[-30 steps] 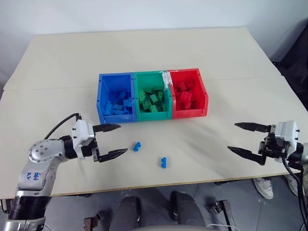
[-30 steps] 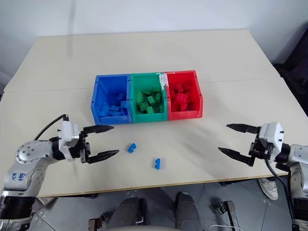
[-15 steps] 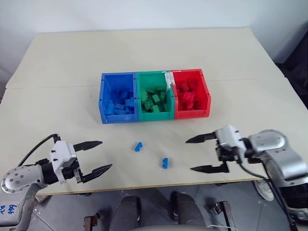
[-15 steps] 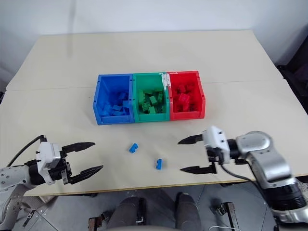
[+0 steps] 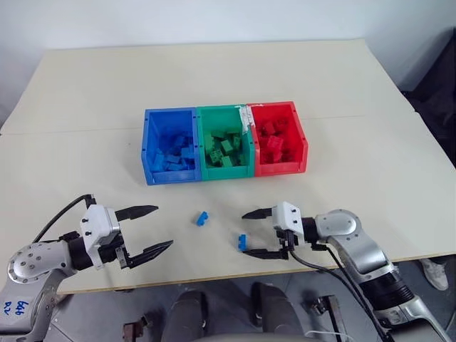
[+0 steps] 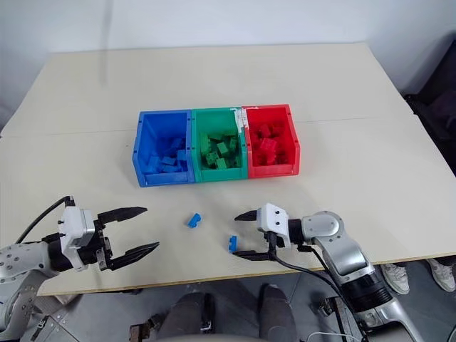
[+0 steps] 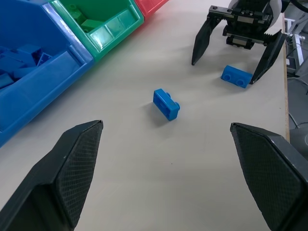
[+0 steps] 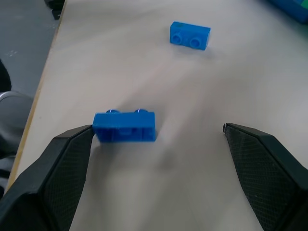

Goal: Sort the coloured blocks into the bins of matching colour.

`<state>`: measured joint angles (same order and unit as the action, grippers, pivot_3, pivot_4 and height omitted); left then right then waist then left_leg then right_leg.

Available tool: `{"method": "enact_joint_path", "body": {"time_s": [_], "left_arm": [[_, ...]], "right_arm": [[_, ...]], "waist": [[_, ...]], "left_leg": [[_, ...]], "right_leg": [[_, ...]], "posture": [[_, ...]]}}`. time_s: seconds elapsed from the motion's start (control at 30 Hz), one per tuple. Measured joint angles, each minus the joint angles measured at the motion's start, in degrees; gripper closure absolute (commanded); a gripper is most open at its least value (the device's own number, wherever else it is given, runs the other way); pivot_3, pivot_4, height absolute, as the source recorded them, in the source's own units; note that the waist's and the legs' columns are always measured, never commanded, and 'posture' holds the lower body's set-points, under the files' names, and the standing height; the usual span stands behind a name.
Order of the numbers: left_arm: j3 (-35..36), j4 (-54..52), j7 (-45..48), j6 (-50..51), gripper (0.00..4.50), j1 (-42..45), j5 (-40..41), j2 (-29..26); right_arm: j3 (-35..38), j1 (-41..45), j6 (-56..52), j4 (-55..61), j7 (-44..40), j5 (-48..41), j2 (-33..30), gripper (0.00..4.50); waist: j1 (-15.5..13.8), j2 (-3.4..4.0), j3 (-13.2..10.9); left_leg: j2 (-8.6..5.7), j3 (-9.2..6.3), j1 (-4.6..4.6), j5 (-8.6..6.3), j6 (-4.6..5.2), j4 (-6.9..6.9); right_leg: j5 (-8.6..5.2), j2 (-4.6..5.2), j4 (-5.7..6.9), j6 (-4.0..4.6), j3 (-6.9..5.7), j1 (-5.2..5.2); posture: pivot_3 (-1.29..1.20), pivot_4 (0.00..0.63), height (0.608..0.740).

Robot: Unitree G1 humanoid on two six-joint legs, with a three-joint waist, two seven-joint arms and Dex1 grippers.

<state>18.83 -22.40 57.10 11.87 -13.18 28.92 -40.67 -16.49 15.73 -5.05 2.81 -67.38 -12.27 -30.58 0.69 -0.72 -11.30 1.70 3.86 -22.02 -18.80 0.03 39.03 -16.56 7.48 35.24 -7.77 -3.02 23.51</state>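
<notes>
R gripper (image 5: 256, 234) spread round blue brick (image 5: 242, 242), one finger's tip touching; L gripper (image 5: 146, 229) spread

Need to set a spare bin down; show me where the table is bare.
Bare: the wide table behind the three bins, and either side of them. Crowded: the near edge, with two blue blocks and both grippers.

Only some blue handwritten marks on the robot's grey left forearm (image 5: 16, 308) look like writing, too small to make out.
</notes>
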Motion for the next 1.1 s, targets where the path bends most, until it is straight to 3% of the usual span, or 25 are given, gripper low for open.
{"method": "enact_joint_path", "body": {"time_s": [0.23, 0.27, 0.5, 0.7, 0.83, 1.03, 1.1], "left_arm": [[0.07, 0.04, -1.41, -0.02, 0.0, -0.88, -0.01, 0.6], [0.07, 0.09, -1.58, -0.05, 0.0, -0.92, -0.02, 0.67], [0.89, 0.62, -3.47, -1.25, 0.0, -2.91, -0.54, 2.12], [4.16, 1.92, -6.48, -3.1, 0.0, -6.13, -1.13, 4.72], [4.8, 3.0, -7.69, -4.08, 0.0, -7.5, -1.9, 6.22], [4.84, 3.1, -9.28, -5.94, 0.0, -7.49, -2.51, 7.32], [4.85, 3.11, -9.98, -6.37, 0.0, -7.47, -2.66, 7.7]], "right_arm": [[-0.12, -0.36, 0.66, 0.03, 0.15, 0.11, 0.0, 3.0], [-0.12, -0.35, 0.89, -0.07, 0.14, 0.13, 0.01, 3.06], [-0.32, 2.65, -1.93, -0.49, 0.67, -0.68, 0.97, 3.06], [3.66, 19.5, -14.51, 0.44, 5.76, -8.05, 8.9, 3.06], [3.18, 29.61, -14.42, -7.63, 9.13, -6.88, 16.12, 3.06], [0.38, 44.92, -4.13, -31.84, 19.69, 4.51, 25.87, 3.06], [0.6, 46.76, -0.2, -37.46, 21.53, 6.5, 27.35, 2.33]], "waist": [[0.04, -0.01, 0.01], [0.04, -0.01, 0.01], [0.77, -0.01, 0.0], [1.44, 0.0, 0.0], [1.34, -0.02, 0.01], [1.69, -0.02, 0.02], [1.83, -0.03, 0.02]], "left_leg": [[0.0, -0.01, 0.0, -0.01, 0.01, 0.0], [0.0, -0.01, 0.0, -0.01, 0.01, 0.0], [0.02, -0.01, 0.0, -0.01, 0.01, 0.0], [0.13, -0.06, 0.01, 0.02, -0.12, 0.0], [0.12, -0.1, -0.03, 0.01, -0.14, -0.01], [0.06, -0.09, -0.16, -0.02, -0.15, -0.01], [0.06, -0.07, -0.18, -0.09, -0.13, -0.01]], "right_leg": [[0.0, 0.02, -0.02, 0.0, 0.0, -0.01], [0.0, 0.02, -0.01, 0.0, 0.0, -0.01], [0.0, 0.03, 0.03, 0.0, 0.01, 0.01], [-0.09, 0.04, 0.32, 0.17, -0.12, 0.18], [-0.12, 0.09, 0.38, 0.25, -0.17, 0.22], [-0.12, 0.2, 0.6, 0.32, -0.34, 0.32], [-0.14, 0.23, 0.58, 0.34, -0.47, 0.33]], "posture": [[0.0, 0.15, 0.74], [0.0, 0.15, 0.74], [0.0, 0.15, 0.74], [0.0, 0.15, 0.74], [0.0, 0.15, 0.74], [0.0, 0.15, 0.74], [0.0, 0.15, 0.74]]}}
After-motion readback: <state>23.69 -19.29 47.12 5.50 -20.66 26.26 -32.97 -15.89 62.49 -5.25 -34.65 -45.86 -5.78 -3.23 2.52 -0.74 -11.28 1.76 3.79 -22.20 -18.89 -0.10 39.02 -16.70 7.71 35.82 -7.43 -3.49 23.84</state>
